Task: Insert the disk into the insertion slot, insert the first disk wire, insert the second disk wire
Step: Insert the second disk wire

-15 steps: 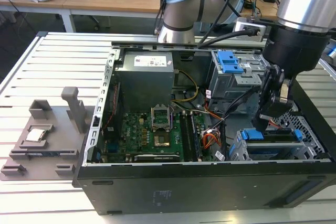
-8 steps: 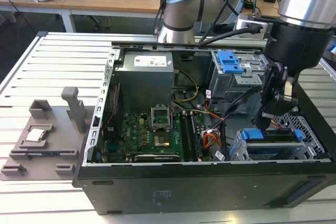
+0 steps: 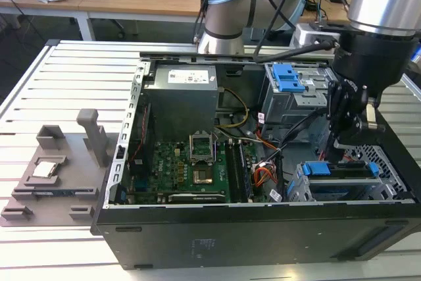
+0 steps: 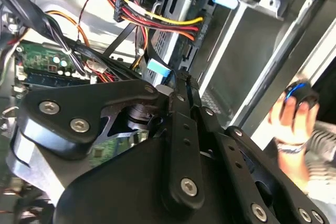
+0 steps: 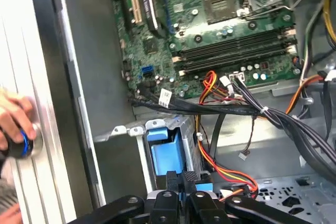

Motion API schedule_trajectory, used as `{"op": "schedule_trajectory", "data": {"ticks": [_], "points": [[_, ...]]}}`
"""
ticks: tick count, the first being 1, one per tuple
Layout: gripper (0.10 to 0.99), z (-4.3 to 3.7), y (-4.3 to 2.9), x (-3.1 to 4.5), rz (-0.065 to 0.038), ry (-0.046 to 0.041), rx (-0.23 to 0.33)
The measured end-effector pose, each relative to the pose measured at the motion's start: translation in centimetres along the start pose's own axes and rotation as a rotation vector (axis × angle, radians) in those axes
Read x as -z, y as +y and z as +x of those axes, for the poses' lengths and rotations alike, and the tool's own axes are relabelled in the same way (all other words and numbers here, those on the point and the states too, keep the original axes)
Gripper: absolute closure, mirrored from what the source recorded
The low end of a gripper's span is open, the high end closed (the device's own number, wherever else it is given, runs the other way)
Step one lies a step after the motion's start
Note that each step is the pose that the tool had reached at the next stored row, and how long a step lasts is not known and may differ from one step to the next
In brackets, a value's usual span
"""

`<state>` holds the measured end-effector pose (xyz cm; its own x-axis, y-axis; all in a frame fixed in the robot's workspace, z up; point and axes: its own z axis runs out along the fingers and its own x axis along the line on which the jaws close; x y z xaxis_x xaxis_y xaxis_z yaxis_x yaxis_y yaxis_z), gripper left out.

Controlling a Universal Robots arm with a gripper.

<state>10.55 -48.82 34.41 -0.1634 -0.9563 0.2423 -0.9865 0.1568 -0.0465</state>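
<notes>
Your gripper (image 3: 345, 141) hangs at the exterior view's right, directly over the disk (image 3: 342, 174), already lying lengthwise in the insertion slot (image 3: 299, 189) at lower right. Jaws look pressed together, perhaps pinching a connector.

Blue-framed disk (image 3: 329, 170) sits inside perforated insertion slot (image 3: 299, 189).

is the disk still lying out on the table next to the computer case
No: in the exterior view the disk, with its blue carrier, sits inside the insertion slot within the case, under the gripper.
</notes>
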Motion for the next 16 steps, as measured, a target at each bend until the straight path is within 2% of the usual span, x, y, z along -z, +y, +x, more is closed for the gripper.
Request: {"op": "schedule_trajectory", "data": {"ticks": [2,4,8,11,16], "points": [[0.937,-0.03,-0.13,-0.07,0.013,-0.0022,0.05],[0.937,-0.22,-1.04,-0.17,0.013,-0.0033,0.057],[0.937,-0.28,-1.03,-0.42,0.012,-0.0066,0.058],[0.937,-0.34,-1.17,-0.55,0.02,-0.0082,0.089],[0.937,-0.38,-1.19,-0.81,0.026,-0.0098,0.114]]}}
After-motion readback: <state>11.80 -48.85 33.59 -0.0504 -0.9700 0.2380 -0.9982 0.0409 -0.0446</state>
